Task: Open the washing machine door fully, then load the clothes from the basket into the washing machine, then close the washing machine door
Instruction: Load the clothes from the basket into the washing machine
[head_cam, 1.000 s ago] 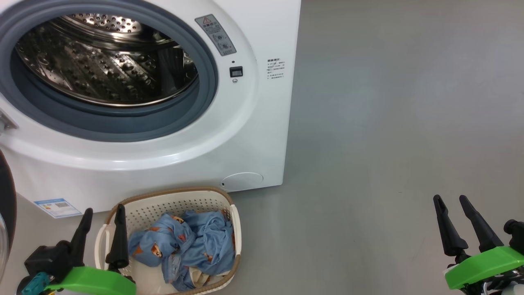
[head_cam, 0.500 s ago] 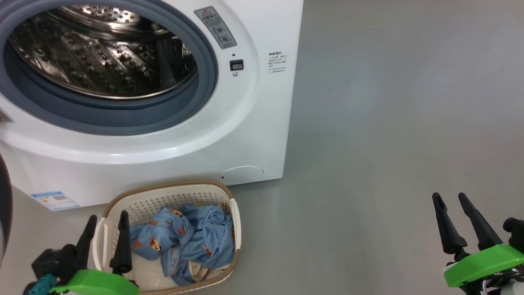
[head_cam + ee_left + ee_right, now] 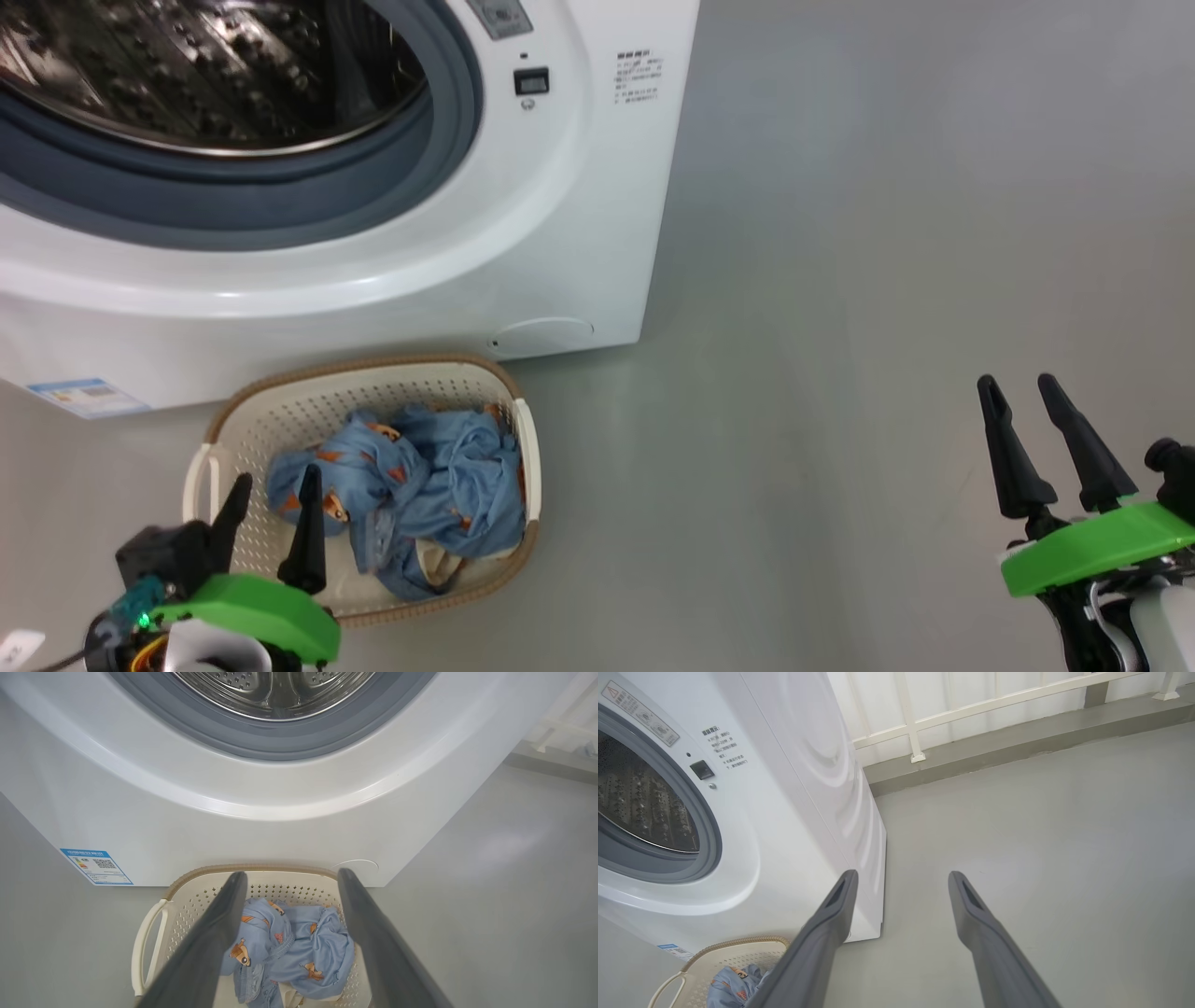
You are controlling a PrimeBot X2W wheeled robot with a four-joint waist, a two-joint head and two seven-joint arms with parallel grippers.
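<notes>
Clothes (image 3: 420, 485) sit bunched in basket (image 3: 373, 366) on floor (image 3: 840, 280), just before washing machine (image 3: 579, 233). Left pincer (image 3: 273, 485) hovers above basket, spread wide, empty; right pincer (image 3: 1016, 387) same, well apart. Risk: partial grab drops garment or tips light basket.

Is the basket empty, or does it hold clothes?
Not empty. The clothes lie bunched inside the basket, below its rim.
</notes>
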